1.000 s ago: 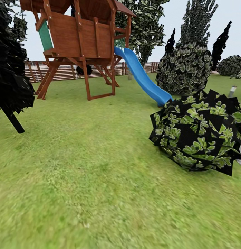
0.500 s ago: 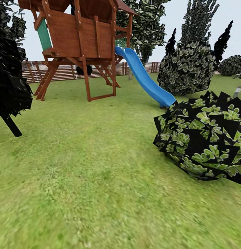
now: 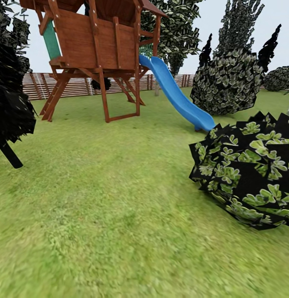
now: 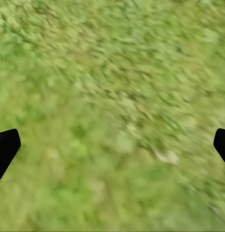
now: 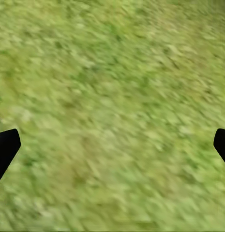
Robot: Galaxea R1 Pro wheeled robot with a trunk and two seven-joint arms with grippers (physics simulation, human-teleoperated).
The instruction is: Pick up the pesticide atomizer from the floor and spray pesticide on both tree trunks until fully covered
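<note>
I am on the garden's grass lawn (image 3: 99, 190), with the brown slat fence (image 3: 78, 85) along its far side. Dark green foliage of two tall trees (image 3: 177, 29) (image 3: 239, 25) rises behind the play structure and the bushes. Their thick trunks are hidden, and the atomizer and any pesticide mist are out of view. My left gripper (image 4: 112, 145) hangs open over blurred grass, its black fingertips (image 4: 6, 147) far apart. My right gripper (image 5: 112, 145) is open over grass too, with nothing between its fingertips (image 5: 6, 145).
A wooden playhouse (image 3: 95, 41) with a blue slide (image 3: 177, 97) stands ahead. A round dark bush (image 3: 250, 169) sits close on the right, with a bigger bush (image 3: 227, 82) behind it. A narrow black-leaved tree (image 3: 12, 103) stands at the left.
The whole view has shifted as the robot rolls forward: the near bush has slid right and looms larger, and the black-leaved tree has drifted left. Both grippers' earlier state is not shown.
</note>
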